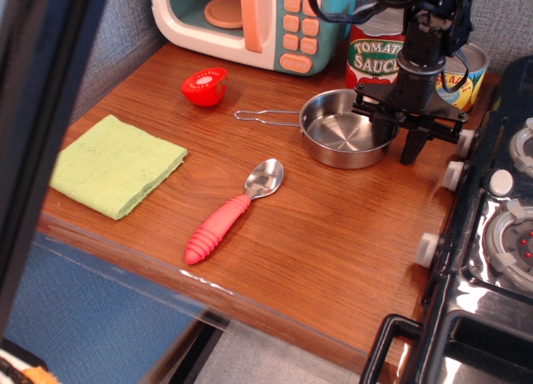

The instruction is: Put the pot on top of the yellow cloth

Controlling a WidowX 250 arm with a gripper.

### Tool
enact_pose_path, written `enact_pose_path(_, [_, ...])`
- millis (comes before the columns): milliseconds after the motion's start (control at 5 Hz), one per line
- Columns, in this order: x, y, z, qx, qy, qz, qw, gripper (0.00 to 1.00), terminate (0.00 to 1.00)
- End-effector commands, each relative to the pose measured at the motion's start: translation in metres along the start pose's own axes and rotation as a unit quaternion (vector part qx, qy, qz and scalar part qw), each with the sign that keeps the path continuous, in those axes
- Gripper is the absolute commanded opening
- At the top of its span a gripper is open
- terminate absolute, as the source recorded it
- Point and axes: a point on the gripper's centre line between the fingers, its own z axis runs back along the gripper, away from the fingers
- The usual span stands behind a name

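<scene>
my gripper [398, 144] is down at the right rim of the pot [344, 139], pointing straight down. one finger [383, 135] sits inside the rim, the other finger [412, 147] outside it on the stove side, so the jaws straddle the pan wall. whether they are pressing on the metal or just flanking it i cannot tell from this angle.

the pot stands flat on the wooden counter [316, 234], toward the back right, its wire handle [266, 115] pointing left toward the red toy tomato half. tomato sauce can [375, 55] just behind the pot; pineapple can [463, 74] to the right of that, partly hidden by my arm.

yellow cloth [117, 163] lies flat at the left front of the counter, well apart from the pot, nothing on it. a dark out-of-focus bar in the foreground covers its left edge.

spoon with pink ribbed handle [231, 212] lies diagonally between cloth and pot, bowl end up toward the pan, touching neither.

toy microwave [250, 17] at the back, left of the cans. black stove [491, 226] along the right edge, its knobs just beside my outer finger.
</scene>
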Motion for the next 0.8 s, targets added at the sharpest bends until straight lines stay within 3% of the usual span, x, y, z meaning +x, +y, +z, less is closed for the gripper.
enact_pose_path(0, [0.003,0.010,0.025,-0.031,-0.068,-0.005,0.9972,0.00,0.00])
enact_pose_path(200, [0.004,0.013,0.025,-0.039,-0.056,0.022,0.9974,0.00,0.00])
enact_pose_path(400, [0.009,0.014,0.050,-0.048,-0.060,0.021,0.9968,0.00,0.00])
enact_pose_path(600, [0.007,0.020,0.101,-0.053,-0.084,-0.035,0.9944,0.00,0.00])
